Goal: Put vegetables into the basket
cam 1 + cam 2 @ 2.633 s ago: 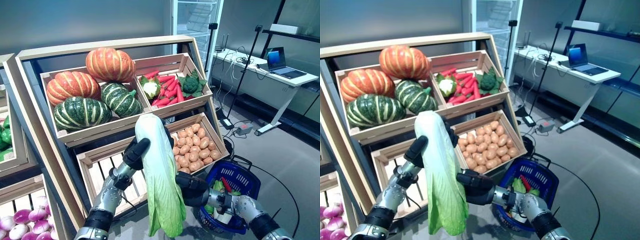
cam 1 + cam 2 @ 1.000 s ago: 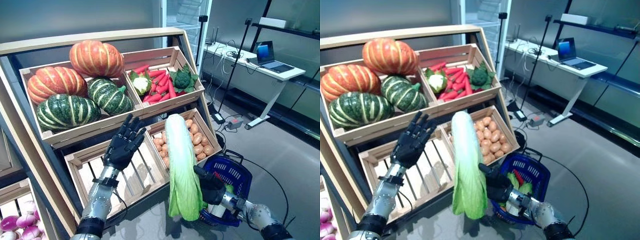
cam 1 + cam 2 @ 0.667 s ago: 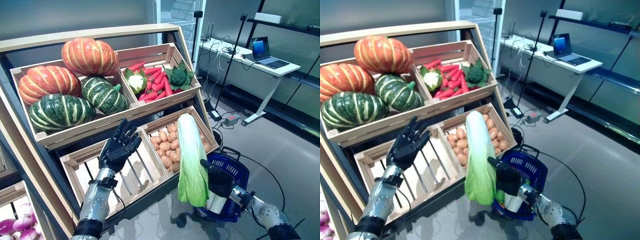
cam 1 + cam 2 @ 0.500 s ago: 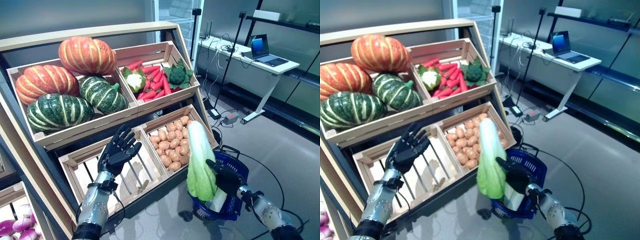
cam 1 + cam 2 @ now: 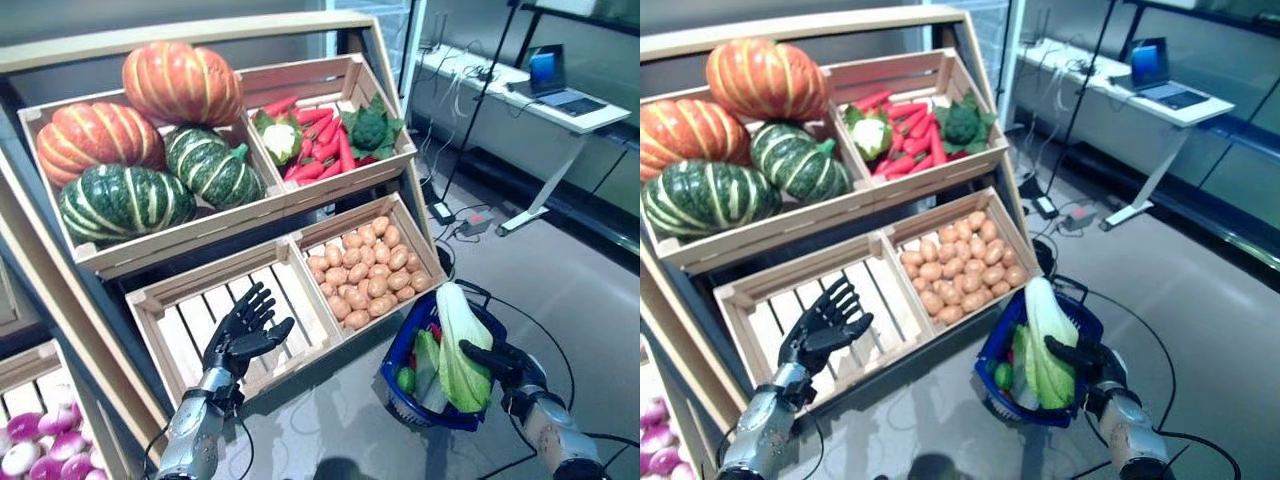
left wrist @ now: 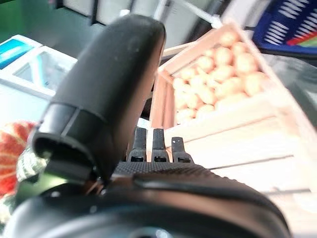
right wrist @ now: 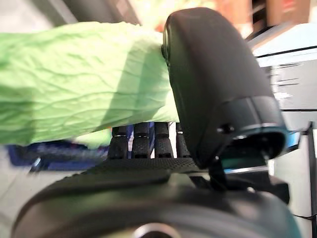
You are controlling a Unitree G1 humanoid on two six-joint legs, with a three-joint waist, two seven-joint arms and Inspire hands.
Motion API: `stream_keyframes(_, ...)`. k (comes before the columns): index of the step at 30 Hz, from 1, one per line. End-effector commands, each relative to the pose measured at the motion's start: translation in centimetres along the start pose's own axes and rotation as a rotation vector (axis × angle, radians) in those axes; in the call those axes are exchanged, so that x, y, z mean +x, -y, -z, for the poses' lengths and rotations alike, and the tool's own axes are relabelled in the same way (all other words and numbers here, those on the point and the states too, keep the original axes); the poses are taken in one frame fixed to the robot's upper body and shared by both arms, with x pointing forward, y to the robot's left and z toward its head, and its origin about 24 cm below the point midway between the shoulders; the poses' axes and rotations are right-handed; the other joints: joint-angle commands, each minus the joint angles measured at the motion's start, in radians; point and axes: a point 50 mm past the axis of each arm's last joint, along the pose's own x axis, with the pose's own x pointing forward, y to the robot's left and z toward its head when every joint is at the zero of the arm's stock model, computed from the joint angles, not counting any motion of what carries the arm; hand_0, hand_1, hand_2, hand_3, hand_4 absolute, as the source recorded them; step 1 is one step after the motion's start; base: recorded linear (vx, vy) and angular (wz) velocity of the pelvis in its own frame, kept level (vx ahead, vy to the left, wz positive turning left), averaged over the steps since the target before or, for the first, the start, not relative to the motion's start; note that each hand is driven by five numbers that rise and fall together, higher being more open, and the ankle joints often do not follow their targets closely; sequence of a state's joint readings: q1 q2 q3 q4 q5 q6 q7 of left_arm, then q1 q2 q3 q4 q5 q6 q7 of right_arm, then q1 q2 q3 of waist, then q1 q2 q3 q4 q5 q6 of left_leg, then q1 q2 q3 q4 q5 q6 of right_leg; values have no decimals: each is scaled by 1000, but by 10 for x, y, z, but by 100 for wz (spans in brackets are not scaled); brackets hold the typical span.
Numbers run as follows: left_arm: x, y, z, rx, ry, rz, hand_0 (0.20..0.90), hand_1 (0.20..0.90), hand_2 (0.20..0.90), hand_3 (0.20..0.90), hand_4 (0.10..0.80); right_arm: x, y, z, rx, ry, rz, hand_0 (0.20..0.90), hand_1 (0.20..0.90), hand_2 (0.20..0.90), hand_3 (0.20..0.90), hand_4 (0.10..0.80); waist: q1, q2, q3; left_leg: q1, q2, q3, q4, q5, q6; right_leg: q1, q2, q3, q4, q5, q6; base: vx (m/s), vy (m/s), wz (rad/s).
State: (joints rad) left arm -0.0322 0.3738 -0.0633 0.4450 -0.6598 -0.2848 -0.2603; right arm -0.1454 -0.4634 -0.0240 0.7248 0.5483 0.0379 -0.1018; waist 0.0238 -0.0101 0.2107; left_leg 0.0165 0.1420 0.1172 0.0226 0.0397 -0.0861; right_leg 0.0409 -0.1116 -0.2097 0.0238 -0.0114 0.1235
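Note:
A long napa cabbage [image 5: 455,345], white at the stem and green at the leaves, is held above the blue basket [image 5: 437,420] on the floor to the right of the stand. My right hand [image 5: 503,361] is shut on its leafy side: in the right wrist view the thumb [image 7: 213,84] presses on the cabbage [image 7: 74,84] with the fingers under it. Other green and red vegetables lie in the basket below it. My left hand [image 5: 243,332] hovers open in front of the empty slatted crate [image 5: 215,320], holding nothing.
The wooden stand holds a crate of pumpkins [image 5: 140,140], a crate of carrots, cauliflower and broccoli [image 5: 325,135], and a crate of potatoes [image 5: 365,270] just left of the basket. Purple turnips [image 5: 30,440] lie at the lower left. A desk with a laptop [image 5: 560,85] stands back right.
My right hand has carried the cabbage rightwards and down from in front of the stand to above the basket. My left hand let go of it and stays open by the empty crate. The camera shifted.

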Motion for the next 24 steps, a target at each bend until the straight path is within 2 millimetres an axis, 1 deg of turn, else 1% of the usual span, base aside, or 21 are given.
stream_keyframes(1,41,25,-87,118,379,123,900,900,900,900,800,11,-10,-115,6,440,90,300,300,300,300,400,9,-2,96,-178,16,-11,353,-169,29,-151,-49,0,350,-131,-94,-307,-9,20)
stream_keyframes(2,44,27,-91,119,392,128,900,900,900,900,800,11,-12,-121,3,453,99,300,300,300,300,400,7,-1,108,-213,18,-16,400,-186,30,-183,-54,4,396,-146,-99,-332,4,18)
stream_keyframes(3,46,32,-98,118,418,140,900,900,900,900,800,12,-16,-132,5,475,117,300,300,300,300,400,6,3,137,-277,20,-30,481,-213,32,-238,-64,11,477,-169,-108,-239,16,6)
stream_keyframes(4,47,34,-100,117,432,147,900,900,900,900,800,12,-16,-138,7,484,132,300,300,300,300,400,3,5,150,-312,21,-31,534,-237,39,-272,-68,18,533,-189,-116,-206,21,3)
stream_keyframes(5,48,36,-101,117,437,150,900,900,900,900,800,12,-16,-141,8,488,139,300,300,300,300,400,1,6,149,-330,21,-31,549,-242,43,-290,-69,19,550,-195,-119,-228,48,2)
stream_keyframes(6,51,43,-109,111,471,173,900,900,900,900,800,13,-12,-150,0,500,179,300,300,300,300,400,0,16,182,-405,21,-34,659,-290,56,-367,-88,27,670,-234,-132,-214,52,9)
stream_keyframes(9,53,48,-115,100,499,197,900,900,900,900,800,16,-3,-158,7,496,223,300,300,300,300,400,1,21,203,-480,22,-41,773,-339,71,-448,-117,31,784,-270,-139,-176,38,15)
stream_keyframes(10,55,51,-119,97,513,210,900,900,900,900,800,16,1,-163,12,497,242,300,300,300,300,400,2,25,214,-517,25,-44,829,-365,79,-489,-133,32,839,-289,-140,-95,29,10)
stream_keyframes(11,56,55,-121,96,524,223,900,900,900,900,800,17,6,-167,31,496,261,300,300,300,300,400,4,28,224,-539,23,-50,878,-403,76,-520,-146,41,896,-321,-131,-82,26,10)
stream_keyframes(14,57,59,-126,97,547,247,900,900,900,900,800,17,14,-179,67,506,302,300,300,300,300,400,7,38,240,-600,15,-56,958,-437,85,-592,-166,53,976,-347,-131,-79,12,9)
stream_keyframes(15,57,62,-129,96,561,261,900,900,900,900,800,16,18,-186,98,516,338,300,300,300,300,400,7,46,250,-631,10,-59,994,-452,90,-632,-171,61,1011,-358,-132,-128,5,9)
stream_keyframes(19,58,68,-140,72,610,288,900,900,900,900,800,11,28,-209,194,546,404,300,300,300,300,400,4,67,269,-727,-5,-68,1097,-485,94,-734,-174,74,1107,-392,-138,-100,-4,10)
stream_keyframes(23,58,75,-151,74,658,299,900,900,900,900,800,4,30,-231,287,596,419,300,300,300,300,400,0,80,280,-803,-17,-75,1177,-509,103,-818,-170,78,1190,-422,-146,-68,-12,3)
stream_keyframes(24,58,75,-154,73,665,303,900,900,900,900,800,3,32,-235,298,605,432,665,665,665,665,643,0,81,281,-814,-20,-77,1188,-512,105,-831,-169,79,1202,-426,-147,-53,-27,5)
